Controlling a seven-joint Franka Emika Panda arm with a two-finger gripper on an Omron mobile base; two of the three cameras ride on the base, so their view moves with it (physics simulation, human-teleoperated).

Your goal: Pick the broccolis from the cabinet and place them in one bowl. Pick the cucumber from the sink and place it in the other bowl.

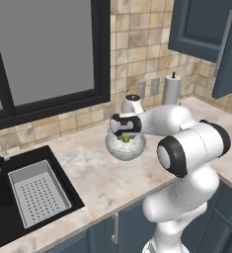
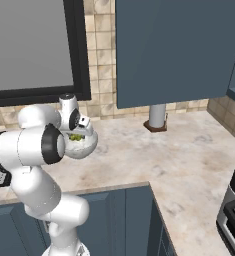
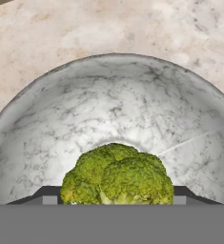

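While the broccoli [image 3: 117,175] sits low inside the pale bowl [image 3: 118,109], I read it as light, bumpy and a bit crumbly.

I'd pinch such a floret across its crown, gently. My gripper [image 1: 125,134] hangs just above the bowl, fingers spread beside the floret; whether they grip it I cannot tell. Sink [image 1: 19,197] lies far left.

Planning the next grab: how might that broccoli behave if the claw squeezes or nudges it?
The broccoli looks bumpy and rounded, so it probably grips without slipping. Lying in the curved bowl, a nudge would likely rock or roll it. Its small size suggests it's light.
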